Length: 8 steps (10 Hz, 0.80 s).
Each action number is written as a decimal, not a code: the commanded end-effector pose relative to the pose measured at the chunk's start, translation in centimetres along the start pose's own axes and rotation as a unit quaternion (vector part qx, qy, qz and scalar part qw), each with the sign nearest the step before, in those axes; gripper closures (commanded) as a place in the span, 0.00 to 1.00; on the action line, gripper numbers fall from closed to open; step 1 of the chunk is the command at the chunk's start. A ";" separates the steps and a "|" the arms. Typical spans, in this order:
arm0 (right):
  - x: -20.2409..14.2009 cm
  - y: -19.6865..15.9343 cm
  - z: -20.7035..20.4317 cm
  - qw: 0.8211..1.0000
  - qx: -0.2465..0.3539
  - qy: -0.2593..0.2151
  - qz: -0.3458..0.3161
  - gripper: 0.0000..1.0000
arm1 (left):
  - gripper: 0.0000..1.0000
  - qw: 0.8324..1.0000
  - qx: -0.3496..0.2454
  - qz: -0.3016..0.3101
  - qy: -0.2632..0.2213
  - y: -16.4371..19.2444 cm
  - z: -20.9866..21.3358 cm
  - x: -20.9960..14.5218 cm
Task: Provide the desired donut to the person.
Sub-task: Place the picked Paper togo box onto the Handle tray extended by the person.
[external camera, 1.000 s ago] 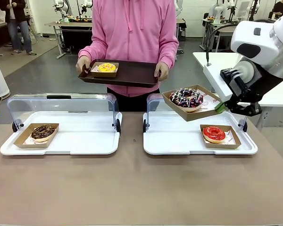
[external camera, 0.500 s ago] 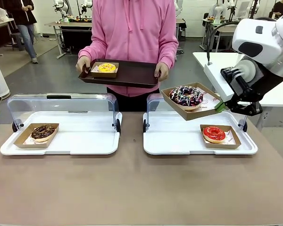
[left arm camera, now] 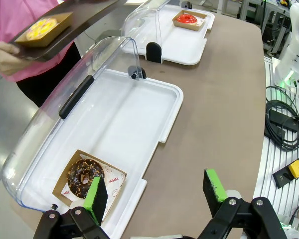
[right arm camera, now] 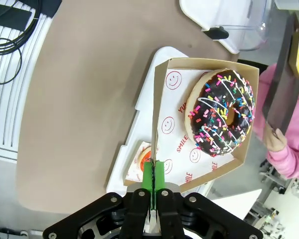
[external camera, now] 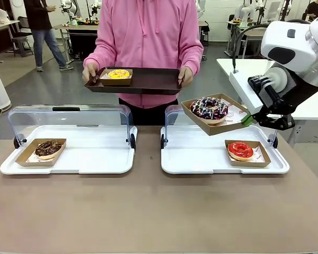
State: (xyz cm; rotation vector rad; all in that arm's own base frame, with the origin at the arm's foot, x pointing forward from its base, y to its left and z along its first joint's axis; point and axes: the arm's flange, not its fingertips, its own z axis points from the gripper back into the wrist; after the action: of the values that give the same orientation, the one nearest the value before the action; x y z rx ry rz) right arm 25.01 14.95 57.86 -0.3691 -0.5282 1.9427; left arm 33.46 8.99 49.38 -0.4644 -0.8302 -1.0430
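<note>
Carrying the sprinkle donut (external camera: 209,108) in its cardboard box (external camera: 222,126), the right hand (external camera: 247,120) is pinched shut on the box's edge, box tilted and held above the right white tray (external camera: 201,159), w/ the red donut (external camera: 240,150) left on that tray. Person (external camera: 148,37) stands across the tabletop (external camera: 148,211) holding a dark serving tray (external camera: 148,82) w/ a yellow donut (external camera: 118,74) on it. Step in hand looks like the handover: next move needs the box carried fwd and set level on the bare part of the dark tray, then released. Right wrist view shows the green pads (right arm camera: 153,180) clamping the thin box wall; front view shows that too. Left wrist view shows the left hand (left arm camera: 155,191) open, empty, above the left tray (left arm camera: 139,114) near the chocolate nut donut (left arm camera: 83,175).
</note>
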 end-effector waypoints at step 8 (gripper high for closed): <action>-0.1 0.1 0.1 1.000 0.000 0.004 0.006 1.00 | 0.00 1.000 -0.001 -0.001 -0.008 0.0 0.0 -0.1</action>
State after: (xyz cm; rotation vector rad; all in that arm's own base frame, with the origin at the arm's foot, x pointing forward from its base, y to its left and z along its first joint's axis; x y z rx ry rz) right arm 25.01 14.95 57.85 -0.3690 -0.5281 1.9427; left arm 33.46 8.99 49.38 -0.4644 -0.8302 -1.0429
